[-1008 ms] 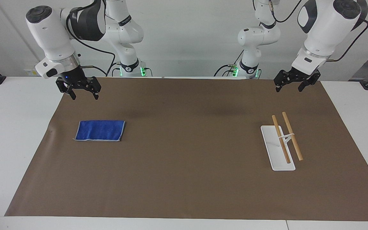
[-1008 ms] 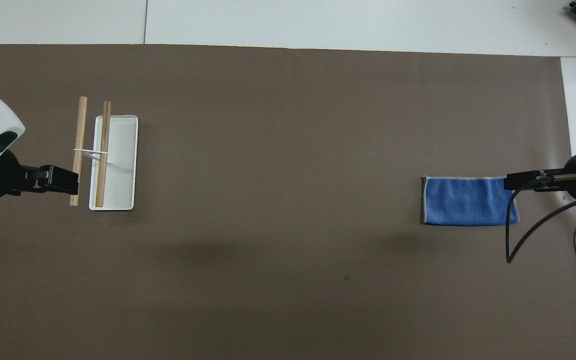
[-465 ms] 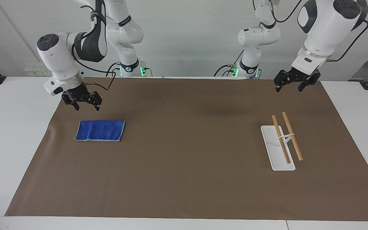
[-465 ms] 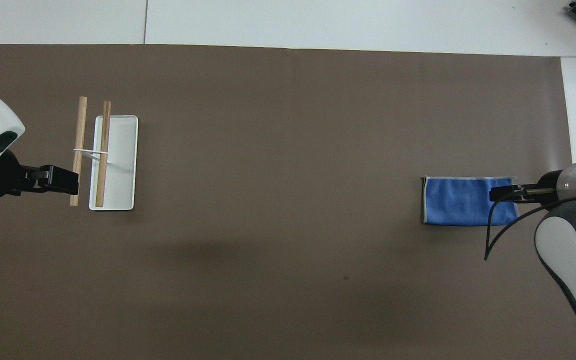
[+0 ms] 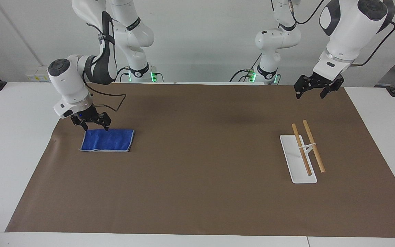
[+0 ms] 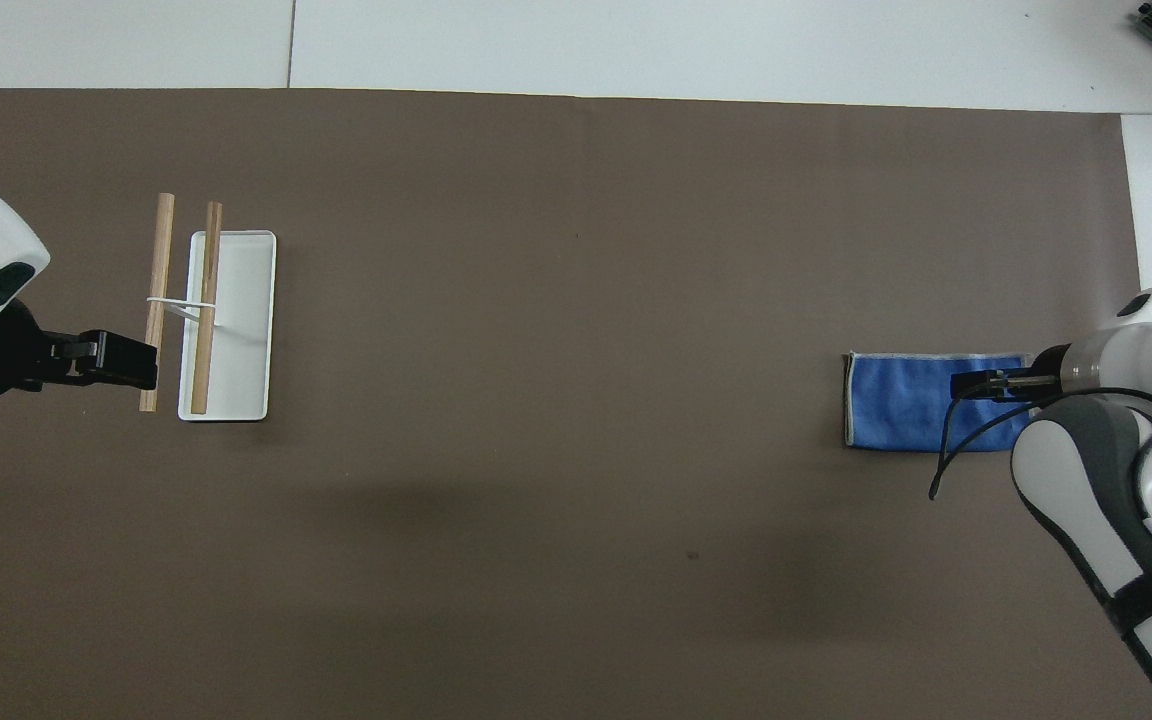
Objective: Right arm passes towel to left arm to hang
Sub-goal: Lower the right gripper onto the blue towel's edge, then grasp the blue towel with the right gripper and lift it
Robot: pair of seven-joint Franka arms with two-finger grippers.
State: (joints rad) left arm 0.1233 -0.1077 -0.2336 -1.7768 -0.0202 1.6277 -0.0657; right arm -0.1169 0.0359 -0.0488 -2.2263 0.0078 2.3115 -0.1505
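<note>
Facing view: blue towel (image 5: 107,140) flat on the brown mat (image 5: 197,192), toward the right arm's end of the table; right gripper (image 5: 96,127) low over the towel, fingers spread, gripping nothing. Left gripper (image 5: 309,93) waits raised, fingers apart, over the mat near the white rack with two wooden rods (image 5: 303,152).

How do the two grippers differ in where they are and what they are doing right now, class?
The right gripper is low, just above the blue towel; the left gripper hangs high, near the rack. The right arm is bent down toward its target; the left arm waits. Both grippers are black, open and hold nothing.
</note>
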